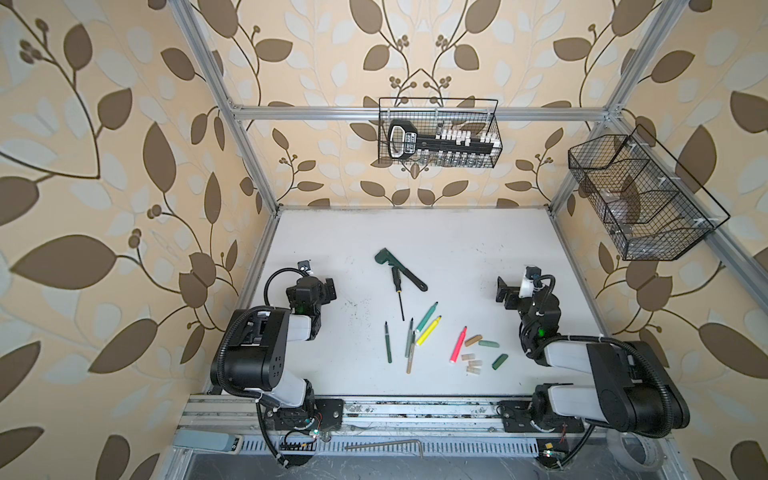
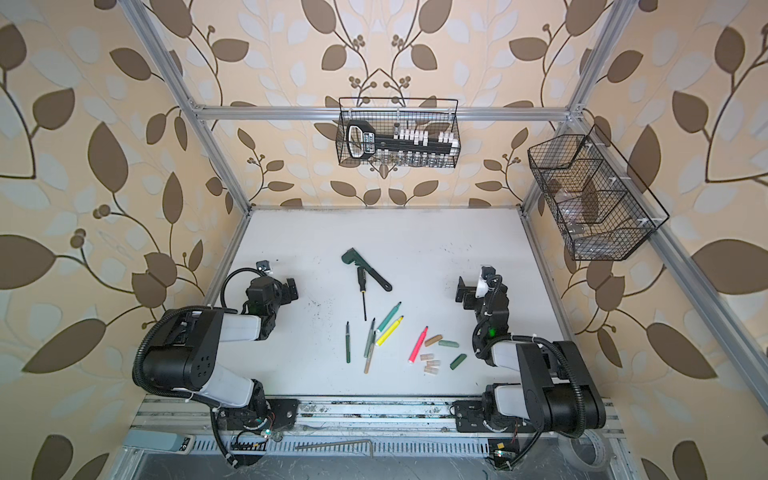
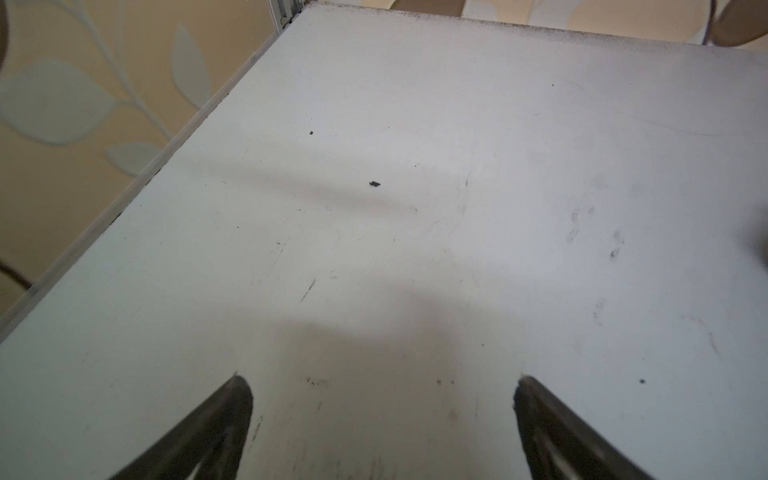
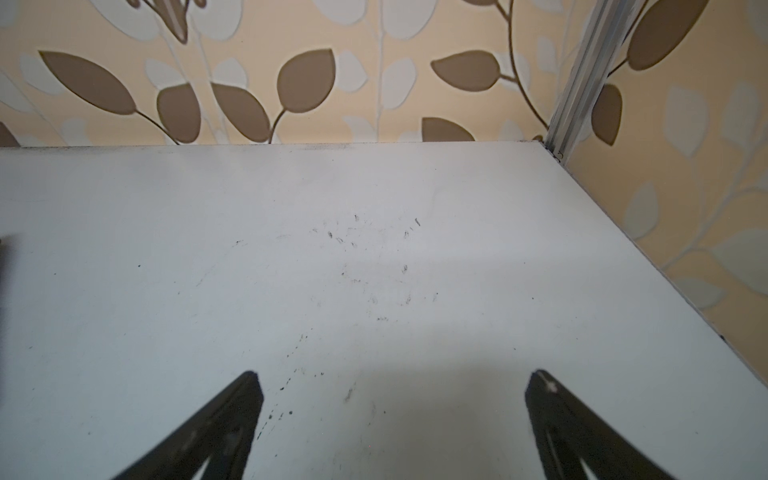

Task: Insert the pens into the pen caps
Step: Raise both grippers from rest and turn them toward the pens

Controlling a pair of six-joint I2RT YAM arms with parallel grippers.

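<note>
Several pens lie loose at the middle front of the white table: dark green, grey-green, gold-brown, teal green, yellow and pink. Just right of the pink pen lie the pen caps: gold-brown, grey-green, dark green and three pale beige. My left gripper hovers open at the left, well clear of the pens. On the right, my right gripper is open too, behind the caps. Both wrist views show only bare table.
A dark green wrench and a black-handled screwdriver lie behind the pens. Wire baskets hang on the back frame and the right frame. A hex key rests on the front rail.
</note>
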